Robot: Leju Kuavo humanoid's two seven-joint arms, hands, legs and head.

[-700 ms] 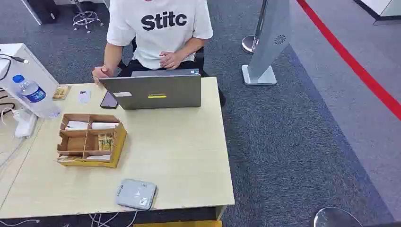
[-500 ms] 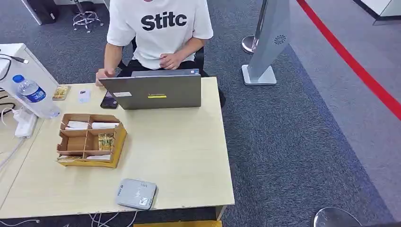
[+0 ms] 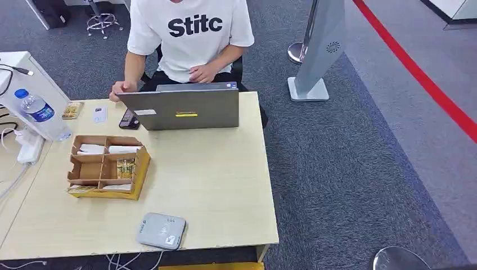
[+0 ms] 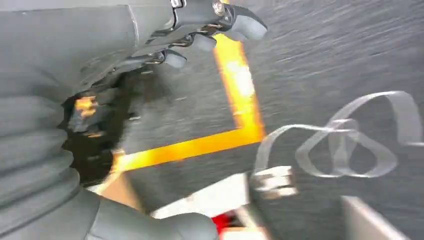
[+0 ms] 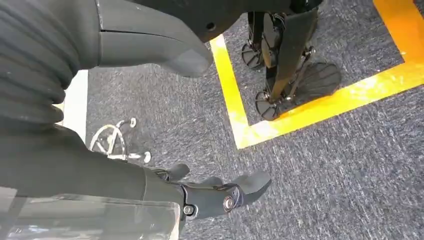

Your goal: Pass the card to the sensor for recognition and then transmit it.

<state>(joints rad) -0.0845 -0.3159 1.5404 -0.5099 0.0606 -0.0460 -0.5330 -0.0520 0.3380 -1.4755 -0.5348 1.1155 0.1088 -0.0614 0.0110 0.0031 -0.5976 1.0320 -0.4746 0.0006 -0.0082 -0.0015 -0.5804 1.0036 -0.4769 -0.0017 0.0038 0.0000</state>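
From the head view, a light wooden table carries a grey card sensor near its front edge and, to the left, a wooden compartment box holding white cards in its far compartments and a yellowish packet in a middle one. Behind the box stands an open grey laptop, with a dark phone just beside its left corner. A person in a white printed T-shirt sits behind the laptop, one hand over the table's far edge near the phone. A small white card and a yellow-patterned card lie at the far left, close to a water bottle with a blue label.

In the left wrist view, the left hand hangs over dark carpet crossed by yellow floor tape; its fingers are apart and hold nothing, though the picture is blurred.

In the right wrist view, the right hand hangs above grey carpet beside yellow floor tape; its fingers are spread and empty.
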